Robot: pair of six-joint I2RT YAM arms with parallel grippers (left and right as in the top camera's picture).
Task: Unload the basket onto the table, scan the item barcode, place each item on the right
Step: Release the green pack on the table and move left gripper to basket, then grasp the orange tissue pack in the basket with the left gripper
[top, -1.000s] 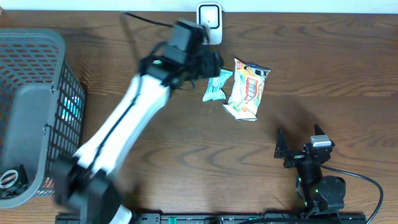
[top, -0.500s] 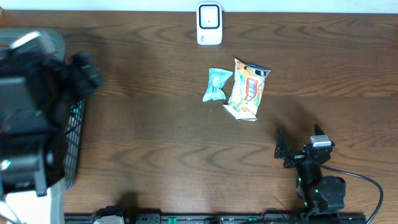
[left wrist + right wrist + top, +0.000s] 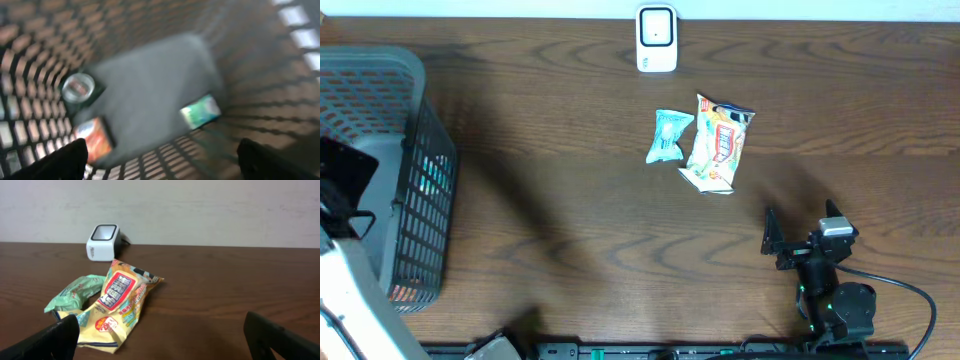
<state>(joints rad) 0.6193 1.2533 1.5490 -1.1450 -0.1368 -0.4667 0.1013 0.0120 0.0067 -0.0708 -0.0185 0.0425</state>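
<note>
- A dark wooden bench [image 3: 570, 200] fills the overhead view.
- A grey mesh basket [image 3: 425, 190] stands at the bench's left end.
- The left gripper [image 3: 161, 150] hangs over the basket's mouth, pointing down into it. Its fingers are wide apart with nothing between them.
- The right gripper [image 3: 802, 238] sits low at the near right of the bench. Its fingers are also spread, and it holds nothing.
- A yellow snack bag [image 3: 717, 145] lies flat mid-bench, touching a teal packet [image 3: 667, 136] on its left. These two appear to be already scanned.
- A small white scanner [image 3: 657, 38] stands at the far edge, near both packets, with its window facing the bench.
- The blurred view inside the basket shows a round tin [image 3: 77, 87], an orange packet [image 3: 96, 140] and a green packet [image 3: 200, 111], probably still to be scanned.
- The step in hand looks like fetching the next packet. It would go best by pinching one packet at an edge, clear of its neighbour. The barcode should stay uncovered, and that face should be held flat and steady before the scanner window.
</note>
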